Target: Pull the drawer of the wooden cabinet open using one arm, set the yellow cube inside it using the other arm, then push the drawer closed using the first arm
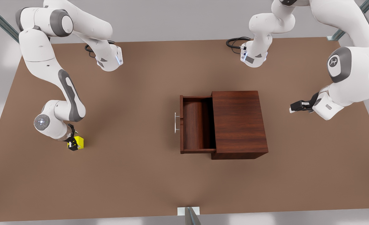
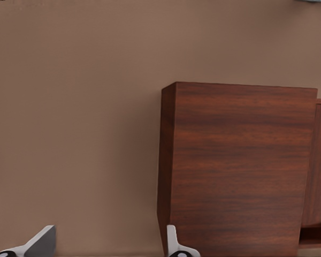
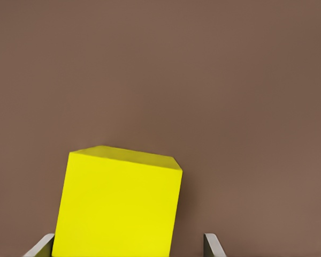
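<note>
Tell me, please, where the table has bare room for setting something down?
Bare brown table stretches between the small yellow cube and the open drawer of the dark wooden cabinet. It is crowded at the right gripper around the cube.

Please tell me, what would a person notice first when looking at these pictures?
Probably the wooden cabinet mid-table, its drawer pulled open toward the front view's left and empty. Next, the yellow cube far on that left, between the open right gripper fingers. The left gripper waits open beyond the cabinet.
</note>
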`<state>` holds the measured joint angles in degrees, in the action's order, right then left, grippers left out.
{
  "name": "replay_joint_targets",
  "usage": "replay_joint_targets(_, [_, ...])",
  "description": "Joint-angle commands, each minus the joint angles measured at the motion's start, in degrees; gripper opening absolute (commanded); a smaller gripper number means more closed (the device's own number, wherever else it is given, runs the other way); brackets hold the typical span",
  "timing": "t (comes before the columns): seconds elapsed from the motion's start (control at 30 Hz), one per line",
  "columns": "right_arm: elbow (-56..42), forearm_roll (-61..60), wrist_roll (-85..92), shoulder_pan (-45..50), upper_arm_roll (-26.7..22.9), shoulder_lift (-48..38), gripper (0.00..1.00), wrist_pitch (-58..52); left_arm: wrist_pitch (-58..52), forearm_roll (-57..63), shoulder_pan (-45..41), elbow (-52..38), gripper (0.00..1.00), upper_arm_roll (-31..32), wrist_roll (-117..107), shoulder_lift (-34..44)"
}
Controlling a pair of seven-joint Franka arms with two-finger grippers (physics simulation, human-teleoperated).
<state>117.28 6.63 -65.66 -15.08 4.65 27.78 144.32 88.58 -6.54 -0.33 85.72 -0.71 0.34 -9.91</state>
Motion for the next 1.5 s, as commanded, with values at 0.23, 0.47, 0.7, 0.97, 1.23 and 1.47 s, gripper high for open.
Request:
replay_joint_targets(0.23, [-2.9,0.7,2.7,-0.1,0.0,2.0,1.00,0.9,-0.2,0.0,0.0,0.0,1.00,0.0,7.9,0.1])
replay_joint_targets(0.47, [-3.6,3.3,2.9,-1.5,0.0,3.6,1.00,0.9,-0.2,0.0,-0.1,0.0,1.00,0.1,7.9,0.1])
replay_joint_targets(0.7, [-3.6,4.1,2.8,-1.7,0.0,4.3,1.00,1.1,-0.2,0.0,-0.2,0.0,1.00,0.1,7.9,0.1])
replay_joint_targets(0.97, [-3.6,3.6,2.4,-1.5,0.3,2.4,0.49,0.3,-0.2,0.0,-0.2,-0.1,1.00,0.1,7.9,0.1])
replay_joint_targets(1.23, [-11.7,1.4,-7.4,-0.8,10.7,-5.1,0.46,-19.9,-0.2,0.0,-0.2,0.0,1.00,0.1,7.9,0.1])
replay_joint_targets(1.47, [-38.4,1.2,-32.9,15.9,13.9,0.9,0.45,-43.9,-0.9,0.1,-0.1,0.0,1.00,0.1,8.0,0.1])
